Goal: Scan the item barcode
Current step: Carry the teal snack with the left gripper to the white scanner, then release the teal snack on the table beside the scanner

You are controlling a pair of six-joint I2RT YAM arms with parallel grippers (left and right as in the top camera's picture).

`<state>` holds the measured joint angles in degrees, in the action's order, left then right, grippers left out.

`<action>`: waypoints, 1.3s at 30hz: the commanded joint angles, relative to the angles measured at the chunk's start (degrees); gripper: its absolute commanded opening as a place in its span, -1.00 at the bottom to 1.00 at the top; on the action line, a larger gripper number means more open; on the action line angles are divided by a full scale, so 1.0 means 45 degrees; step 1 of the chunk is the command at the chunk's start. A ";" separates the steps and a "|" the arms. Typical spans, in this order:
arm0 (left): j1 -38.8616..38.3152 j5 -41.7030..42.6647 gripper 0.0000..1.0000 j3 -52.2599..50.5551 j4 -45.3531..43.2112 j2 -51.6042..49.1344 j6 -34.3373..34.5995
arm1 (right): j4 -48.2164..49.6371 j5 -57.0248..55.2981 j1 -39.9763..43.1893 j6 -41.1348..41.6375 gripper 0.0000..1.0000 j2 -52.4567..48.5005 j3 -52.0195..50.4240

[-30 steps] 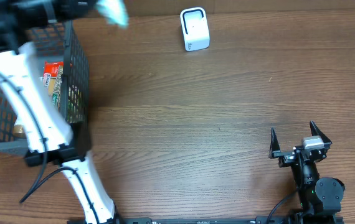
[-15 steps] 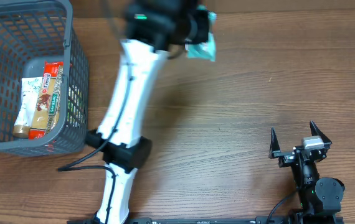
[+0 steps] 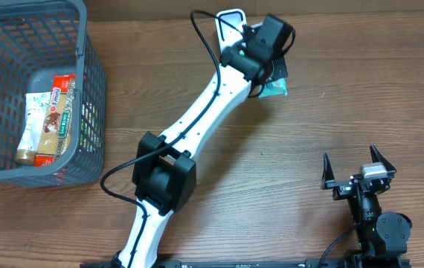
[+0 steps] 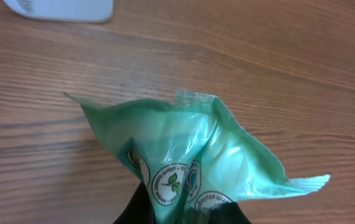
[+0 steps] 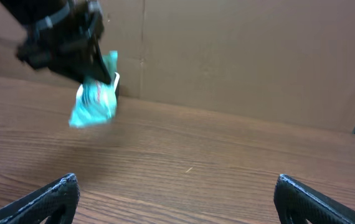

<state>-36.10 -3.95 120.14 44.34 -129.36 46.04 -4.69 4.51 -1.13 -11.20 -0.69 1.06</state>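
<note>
Hovering over the table [image 3: 361, 89] in the overhead view, the left gripper [image 3: 270, 71] is clamping a green pouch [image 3: 276, 88] just beside the white scanner [image 3: 225, 16] at the far edge. I am judging the pick as done and the release onto the table as the step in hand; whether a barcode is facing the scanner, I cannot tell. The right gripper [image 3: 349, 155] is sitting near the front edge, jaws spread wide and holding nothing. A grey basket [image 3: 87, 67] is standing at the left corner with more packets inside.

In the left wrist view, the pouch [image 4: 190, 143] is fanning out of the closed jaws above the wood-grain boards, showing round printed seals but no barcode. A corner of the scanner [image 4: 65, 7] is peeking in at the top left.

In the right wrist view, the right gripper's jaws are framing the scene, wide apart. The pouch [image 5: 93, 99] appears to be hanging above the table, and a brown cardboard wall [image 5: 240, 56] is closing off the back.
</note>
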 commanded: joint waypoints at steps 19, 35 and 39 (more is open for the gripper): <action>-0.0311 -0.0092 0.99 -0.2259 -0.2939 0.0665 -0.2312 | 0.0063 0.0024 -0.0019 -0.0044 1.00 0.0117 -0.0126; 0.1909 -0.1515 1.00 0.0126 0.1773 0.6708 -0.6805 | 0.0063 0.0024 -0.0019 -0.0044 1.00 0.0117 -0.0126; 0.4789 -0.2492 1.00 0.0126 0.3055 0.8437 -0.6805 | 0.0063 0.0024 -0.0019 -0.0044 1.00 0.0117 -0.0126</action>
<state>-23.18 -9.08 120.60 54.98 -95.44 18.79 -4.71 4.51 -1.13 -11.22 -0.69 1.06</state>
